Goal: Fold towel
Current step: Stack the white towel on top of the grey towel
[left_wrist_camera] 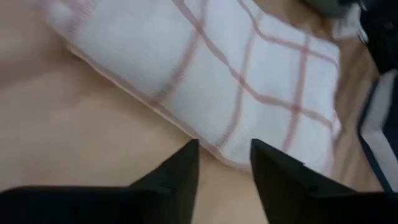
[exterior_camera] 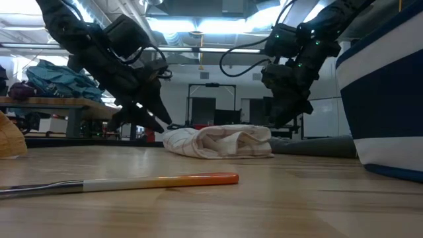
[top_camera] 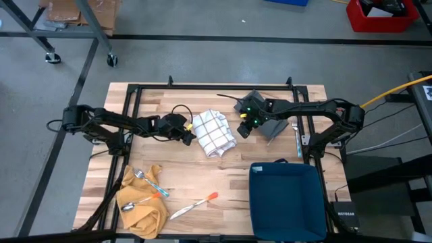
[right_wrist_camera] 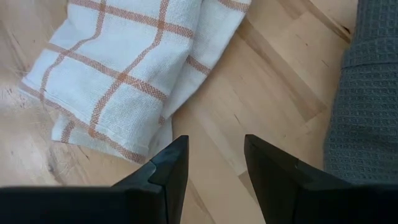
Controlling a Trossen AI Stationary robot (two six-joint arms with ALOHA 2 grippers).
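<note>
The white towel point(top_camera: 217, 131) with thin orange checks lies folded into a small bundle on the wooden table point(top_camera: 202, 175), near its middle; the low view shows it as a low heap point(exterior_camera: 221, 142). My left gripper point(left_wrist_camera: 224, 146) stands open at the towel's left edge, slanting down, low over the wood point(top_camera: 189, 135). My right gripper point(right_wrist_camera: 216, 140) is open just right of the towel point(right_wrist_camera: 118, 74), above bare wood, with nothing between its fingers point(top_camera: 243, 128). My left gripper has its two fingertips point(left_wrist_camera: 189, 152) right at the towel's folded left edge point(left_wrist_camera: 217, 148), coming in slanting down from the table's left. The edge lies on the table just ahead of the gap. Whether the fingers touch the cloth cannot be told.
A grey waffle cloth point(top_camera: 268, 120) lies right of the towel, under the right arm. A dark blue bin point(top_camera: 287, 199) stands at the near right. At the near left, a yellow cloth point(top_camera: 143, 206) carries a fork and a spoon, and an orange-tipped utensil point(top_camera: 196, 204) lies beside it.
</note>
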